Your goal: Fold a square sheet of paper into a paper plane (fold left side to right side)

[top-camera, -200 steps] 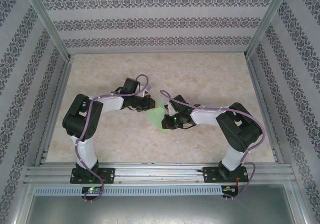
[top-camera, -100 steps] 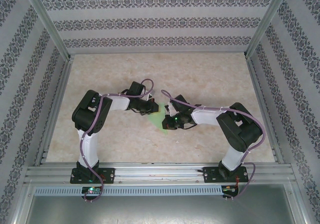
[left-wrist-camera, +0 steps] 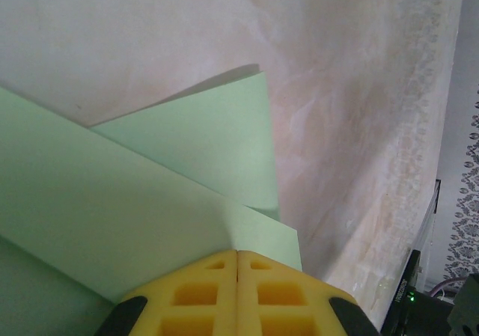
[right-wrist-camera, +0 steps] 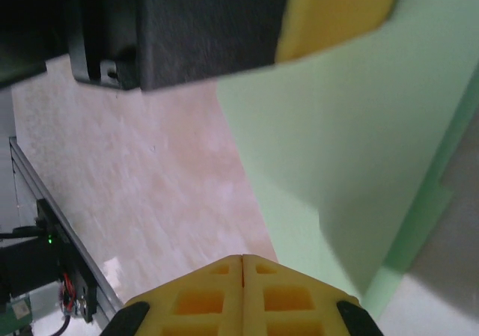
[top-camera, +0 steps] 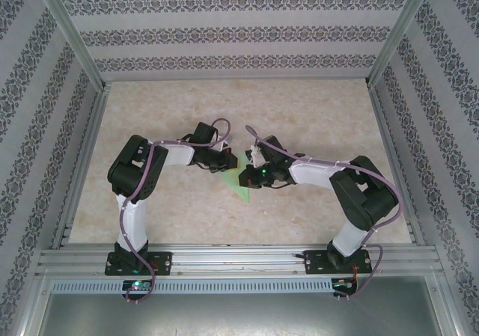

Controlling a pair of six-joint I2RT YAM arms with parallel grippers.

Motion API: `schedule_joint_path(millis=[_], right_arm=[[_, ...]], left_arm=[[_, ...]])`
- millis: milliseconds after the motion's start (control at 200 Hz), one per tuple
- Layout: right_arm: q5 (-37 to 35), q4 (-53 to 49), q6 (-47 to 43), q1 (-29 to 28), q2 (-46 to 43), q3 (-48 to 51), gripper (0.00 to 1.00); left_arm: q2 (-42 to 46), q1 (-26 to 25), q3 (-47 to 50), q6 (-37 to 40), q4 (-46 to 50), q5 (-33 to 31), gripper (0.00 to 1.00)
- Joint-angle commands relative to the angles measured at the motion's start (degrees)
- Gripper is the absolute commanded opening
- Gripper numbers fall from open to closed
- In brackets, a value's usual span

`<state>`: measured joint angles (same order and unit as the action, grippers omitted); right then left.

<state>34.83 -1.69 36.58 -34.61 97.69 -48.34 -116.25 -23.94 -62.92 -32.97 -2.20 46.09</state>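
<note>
your left yellow-padded two-finger gripper (left-wrist-camera: 237, 265) is clenched, with its pads pressed together right at the edge of the thin light-green sheet of paper (left-wrist-camera: 150, 201). this paper is already creased into an angular shape, with layers lying over each other. your right yellow-padded two-finger gripper (right-wrist-camera: 242, 267) is also clenched, just beside the same paper. i cannot tell whether either one pinches a layer or only presses on it. the paper lies in the middle of the pale marbled table top (top-camera: 314, 119), between the two grippers, which are very near each other.

the risks, as i judge them:
- if you slide a closed tip along the crease, the loose upper flap can shift and the fold can come out crooked.
- if one arm pulls while the other presses, the thin paper can wrinkle or tear.
- the two wrists are so near that they can bump.
</note>
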Motion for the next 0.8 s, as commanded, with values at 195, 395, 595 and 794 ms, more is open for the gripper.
schedule_joint_path(millis=[195, 395, 595, 794], right_arm=[[-2.05, 4.77, 1.81, 0.34, 6.31, -3.05, 0.0], [-2.14, 4.04, 1.32, 0.42, 7.74, -3.33, 0.0], [-2.63, 1.9, 0.96, 0.32, 9.32, -3.01, 0.0], [-2.95, -1.14, 0.45, -0.4, 8.86, -1.9, 0.0]], left_arm=[[-1.69, -0.12, 0.35, 2.39, 5.0, -3.74, 0.0], [-1.88, -0.13, -0.03, 2.3, 6.27, -4.93, 0.0], [-2.4, -0.14, -0.53, 2.22, 7.01, -5.4, 0.0], [-2.56, 0.0, -0.9, 2.03, 9.06, -7.7, 0.0]])
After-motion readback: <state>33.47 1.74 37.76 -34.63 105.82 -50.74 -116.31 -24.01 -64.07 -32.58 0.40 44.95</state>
